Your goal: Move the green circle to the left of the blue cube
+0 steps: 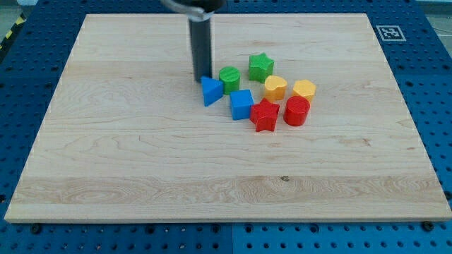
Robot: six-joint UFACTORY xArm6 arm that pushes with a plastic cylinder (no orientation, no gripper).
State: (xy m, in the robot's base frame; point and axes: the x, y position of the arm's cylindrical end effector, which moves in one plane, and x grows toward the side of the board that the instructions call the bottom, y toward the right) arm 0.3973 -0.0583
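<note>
Green circle (229,79) sits above the blue cube (241,104), touching the blue triangle (210,91) on its left. Not yet left of cube; task mostly undone. My tip (201,77) is a bare rod holding nothing, at the triangle's top-left corner. Blocks look matte plastic, on a pale grained wooden board (141,162).
</note>
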